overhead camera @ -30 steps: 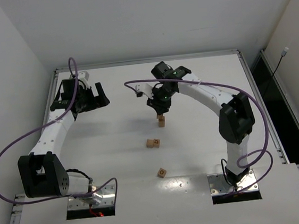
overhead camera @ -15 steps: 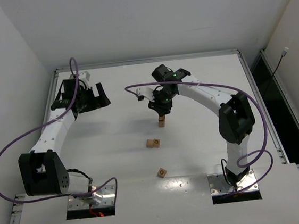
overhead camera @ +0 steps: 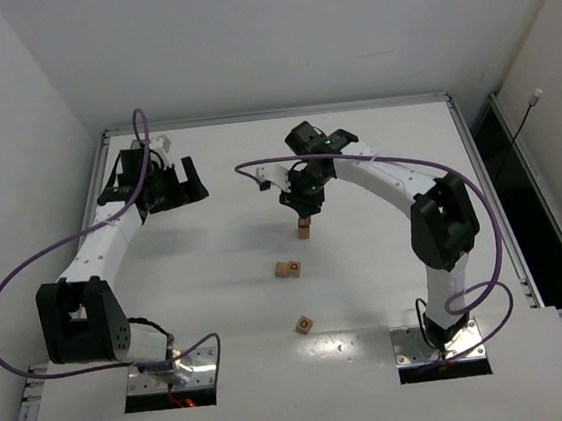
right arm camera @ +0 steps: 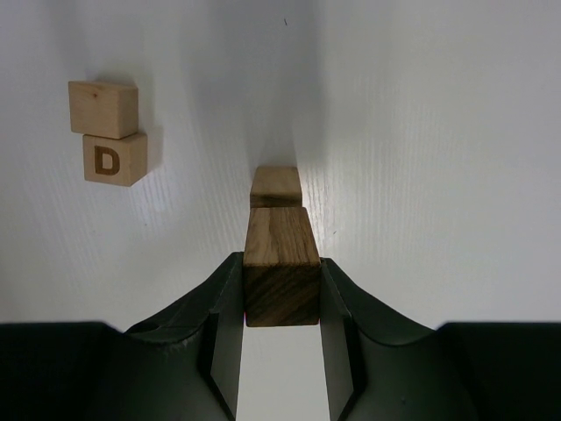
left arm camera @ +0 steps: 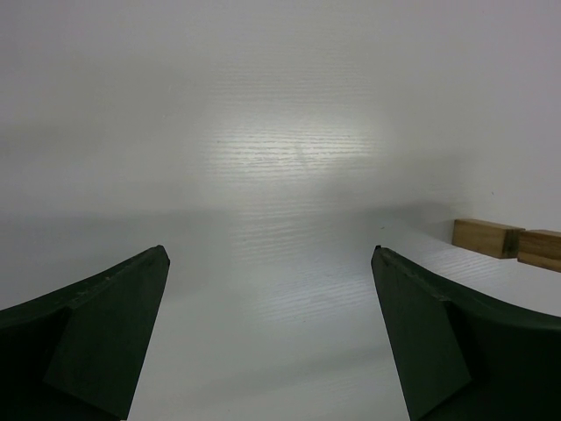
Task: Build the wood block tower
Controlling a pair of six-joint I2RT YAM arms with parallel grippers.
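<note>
1. The tower (overhead camera: 304, 231) stands near the middle of the top view, on the white table (overhead camera: 221, 307). It is short and one block wide. Its blocks are too small to count.
2. The right gripper (overhead camera: 304, 205) hangs right over the tower. Its fingers are pinched on a brown block (right arm camera: 280, 267), one finger on each side.
3. In the right wrist view, the top of the tower shows just past the brown block, in the middle of the frame. The two almost line up, with the tower top a tiny bit to the left. It is hard to tell if they touch.
4. This block is likely on its way onto the tower, but the fingers have not let go of it.
5. Two loose blocks (overhead camera: 287, 268) lie side by side, touching, just below the tower in the top view. In the right wrist view they sit at the upper left, and one has a letter D on it.
6. A lone block (overhead camera: 303, 324) lies lower down, near the bottom middle of the top view, apart from the others.
7. The left gripper (left arm camera: 267, 259) is at the upper left of the top view, well apart from the tower. Its fingers are spread wide and hold nothing.
8. The job looks only partly done. The brown block has to be set down and let go. Then three more blocks wait to go on top.
</note>
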